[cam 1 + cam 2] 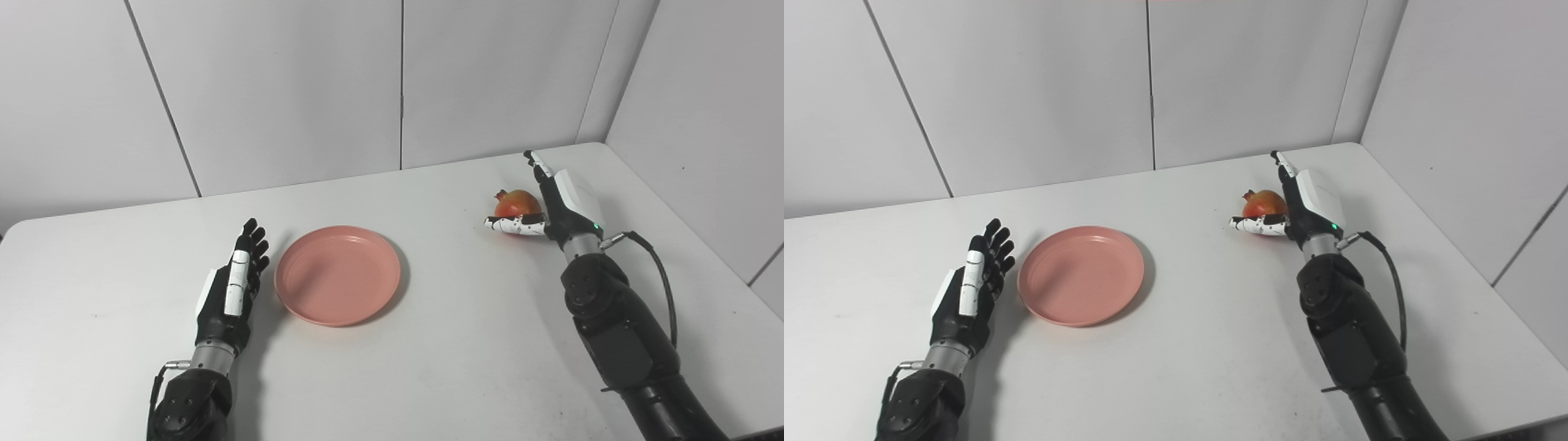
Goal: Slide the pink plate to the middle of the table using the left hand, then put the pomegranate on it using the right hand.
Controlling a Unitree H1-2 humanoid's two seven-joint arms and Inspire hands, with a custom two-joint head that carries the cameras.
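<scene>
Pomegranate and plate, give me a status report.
Left hand open beside pink plate, plate empty. Right hand open against pomegranate, not closed. Table between them clear.

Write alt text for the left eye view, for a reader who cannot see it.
A robot's open right hand cups a pomegranate resting on a white table, thumb in front of the fruit, not yet closed on it. An empty pink plate sits near the table's middle, with the open left hand just beside its left rim.

Pink plate [337, 275] flat mid-table — red pomegranate [516, 203] far right, crown up-left.
</scene>
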